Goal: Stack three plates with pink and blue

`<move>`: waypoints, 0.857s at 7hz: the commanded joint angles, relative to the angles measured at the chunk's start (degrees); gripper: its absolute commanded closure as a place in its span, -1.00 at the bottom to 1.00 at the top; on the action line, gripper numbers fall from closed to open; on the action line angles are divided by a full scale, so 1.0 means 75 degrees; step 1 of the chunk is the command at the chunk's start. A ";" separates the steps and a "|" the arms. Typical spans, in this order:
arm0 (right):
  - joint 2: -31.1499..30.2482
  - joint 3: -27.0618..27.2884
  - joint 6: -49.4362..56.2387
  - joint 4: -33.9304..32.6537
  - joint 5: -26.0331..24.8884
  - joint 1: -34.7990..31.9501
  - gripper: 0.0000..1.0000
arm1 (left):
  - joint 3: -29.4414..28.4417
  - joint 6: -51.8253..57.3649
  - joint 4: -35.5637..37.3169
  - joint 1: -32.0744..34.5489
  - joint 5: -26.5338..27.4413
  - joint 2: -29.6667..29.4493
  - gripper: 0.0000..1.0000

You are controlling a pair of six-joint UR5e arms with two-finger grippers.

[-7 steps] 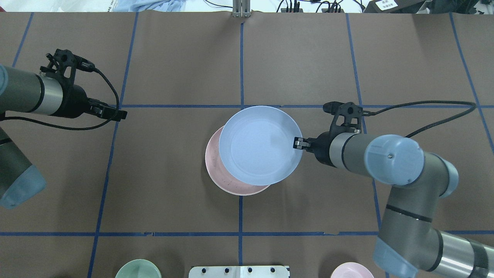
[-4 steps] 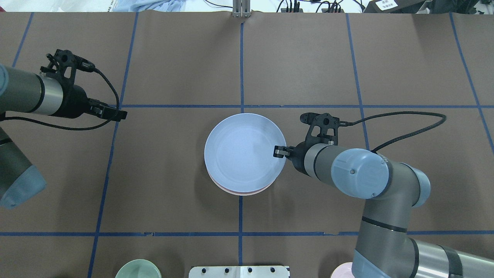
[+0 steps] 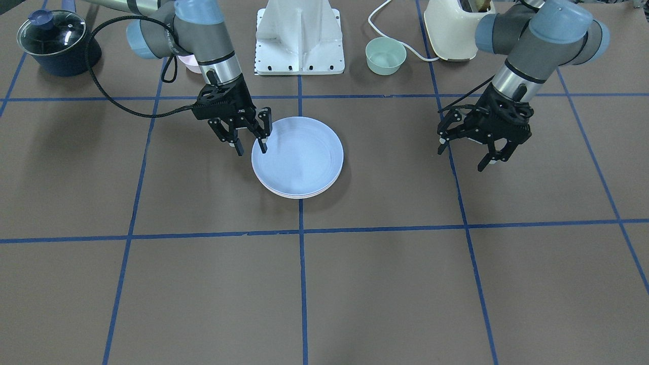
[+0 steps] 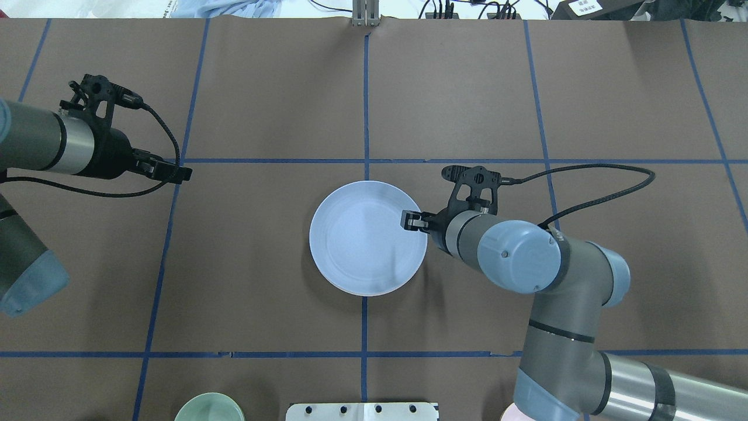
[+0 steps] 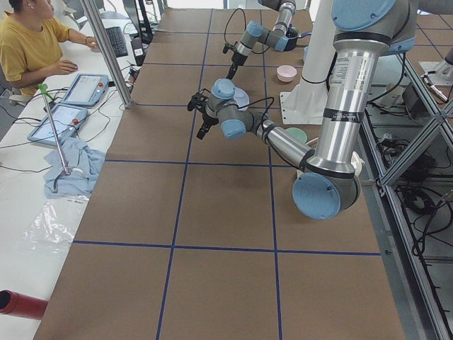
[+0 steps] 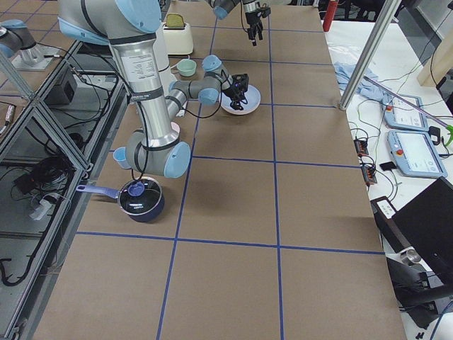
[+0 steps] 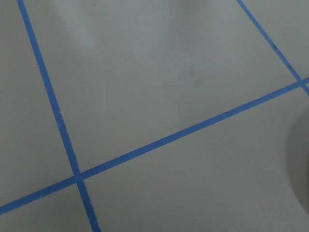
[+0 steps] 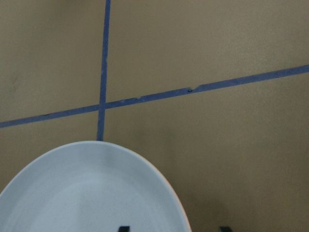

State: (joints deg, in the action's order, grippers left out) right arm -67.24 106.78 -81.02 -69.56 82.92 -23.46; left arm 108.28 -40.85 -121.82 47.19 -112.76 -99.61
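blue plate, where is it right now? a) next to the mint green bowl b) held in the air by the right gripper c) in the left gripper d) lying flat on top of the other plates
d: the blue plate lies flat on the plates under it, whose rims peek out at its edge, and the right gripper has its jaws open astride the rim.

Overhead, we look straight down on the table (image 4: pixel 263 88) from the robot's side. Front view faces back, steeply. Side views stand far off at either table end. Wrist cameras sit close; we find the blue plate (image 8: pixel 91 193) in right wrist, overhead, front.
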 commanded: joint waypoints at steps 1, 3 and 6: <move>0.0024 0.0595 0.1359 -0.1382 0.1638 -0.1352 -1.00 | -0.0012 0.0091 0.0012 0.0024 0.0000 0.0027 -1.00; -0.0127 0.0728 0.3723 -0.2313 0.3513 -0.3027 -1.00 | 0.0024 0.1125 0.0198 0.0512 -0.0047 0.0225 -1.00; -0.1635 0.0716 0.7298 -0.2292 0.5824 -0.5419 -1.00 | -0.0220 0.4743 0.0480 0.2863 -0.1123 0.1208 -1.00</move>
State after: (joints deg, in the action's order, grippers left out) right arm -74.72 112.15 -37.43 -86.66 119.64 -56.73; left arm 107.92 -16.65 -118.72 61.27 -118.80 -93.33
